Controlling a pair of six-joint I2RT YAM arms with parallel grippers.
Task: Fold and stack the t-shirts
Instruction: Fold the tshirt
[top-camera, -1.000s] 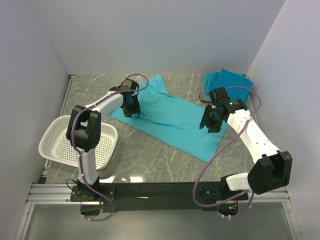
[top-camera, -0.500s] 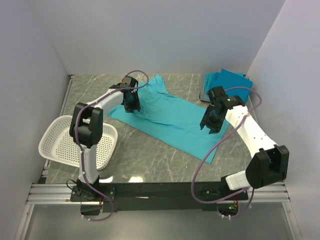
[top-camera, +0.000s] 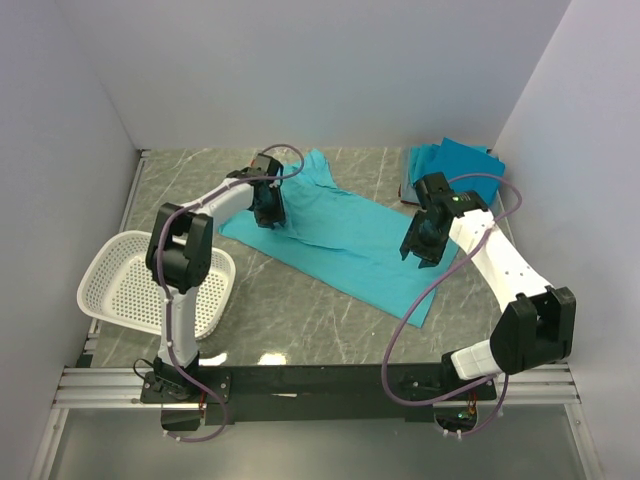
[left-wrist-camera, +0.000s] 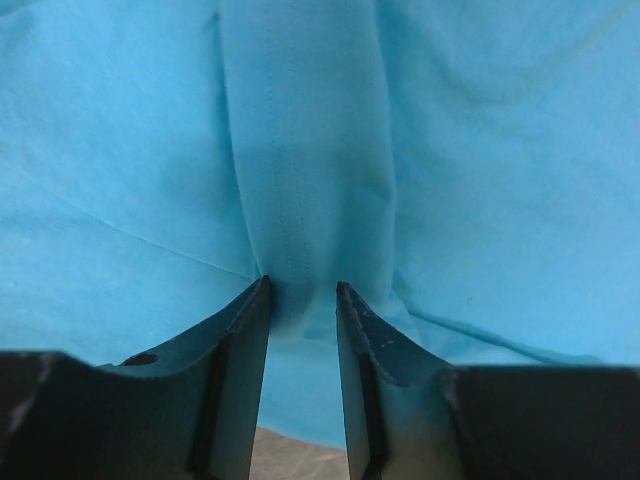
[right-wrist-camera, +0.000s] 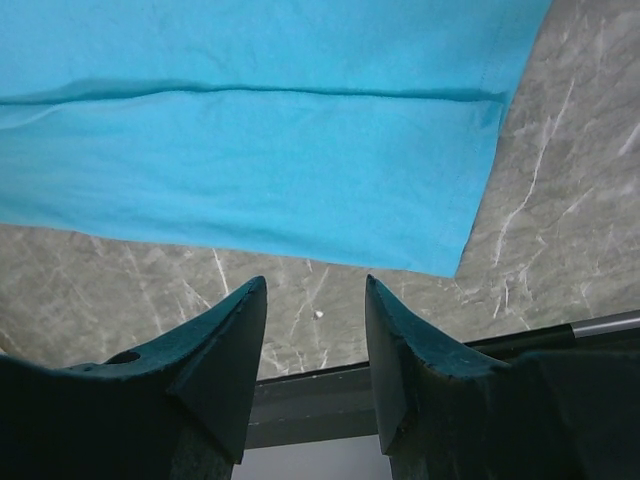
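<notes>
a: at the middle of the table (top-camera: 300, 312) the teal t-shirt (top-camera: 340, 238) lies spread. our left gripper (left-wrist-camera: 300, 292) is parted at a ridge of it.

b: our right gripper (right-wrist-camera: 315, 290) hangs parted above the hem. we should clamp there, then lift evenly.

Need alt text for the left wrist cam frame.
The left gripper's dark fingers stand apart at a stitched fold of the teal t-shirt. The shirt fills nearly the whole frame; a sliver of grey table shows below.

White perforated basket (top-camera: 115, 285), grey marble table (top-camera: 300, 310)
</notes>
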